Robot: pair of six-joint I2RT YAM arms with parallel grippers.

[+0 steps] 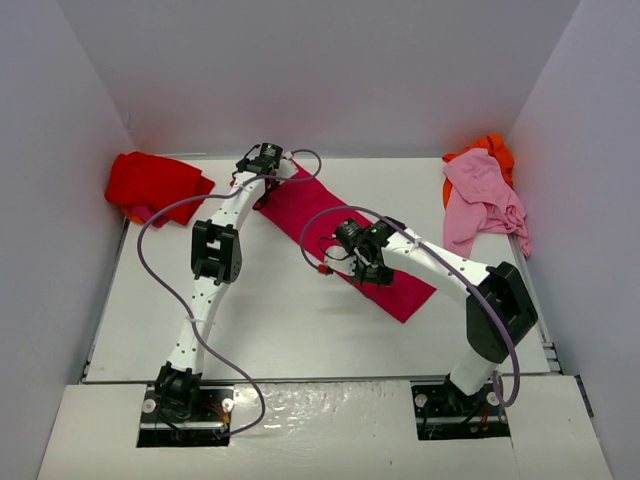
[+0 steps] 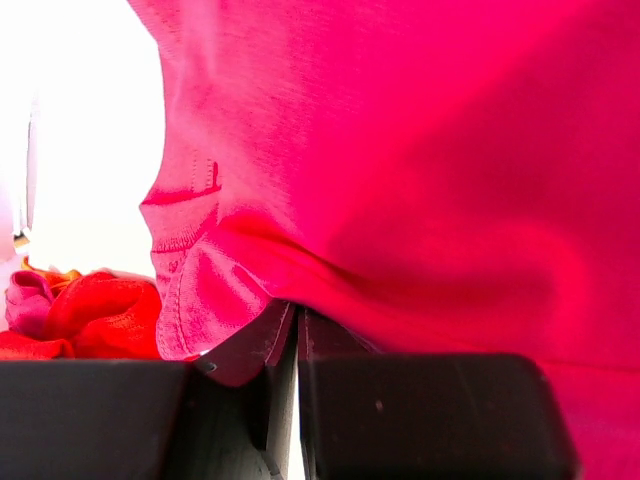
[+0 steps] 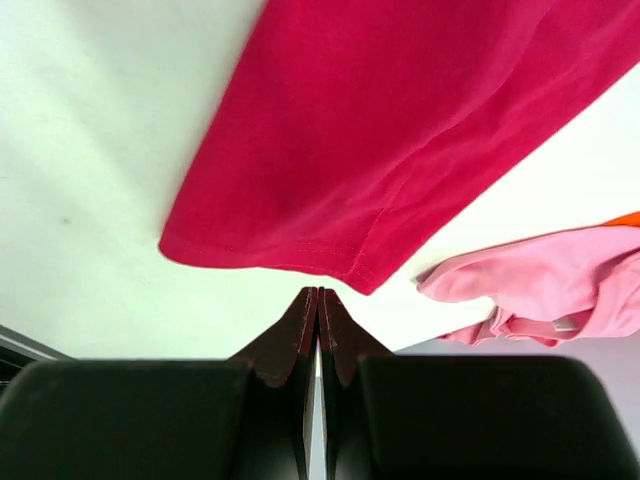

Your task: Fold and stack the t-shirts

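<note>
The crimson-magenta t-shirt (image 1: 310, 215) lies as a long band, slanting from far left to near right on the white table (image 1: 270, 320). My left gripper (image 1: 268, 170) is at its far-left end, shut on a bunched edge of it (image 2: 400, 150). My right gripper (image 1: 362, 262) is over the band's middle. It is shut, and its tips (image 3: 318, 292) stop just short of the hem (image 3: 400, 120), with nothing between them. The bright red t-shirt (image 1: 150, 185) lies at the far left, and the pale pink one (image 1: 480, 195) lies partly over the orange one (image 1: 492, 148) at the far right.
White walls close in the table on the left, the back and the right. Purple cables loop from both arms over the table's left and middle. The pink shirt (image 3: 540, 280) and the bright red shirt (image 2: 100, 320) also show in the wrist views.
</note>
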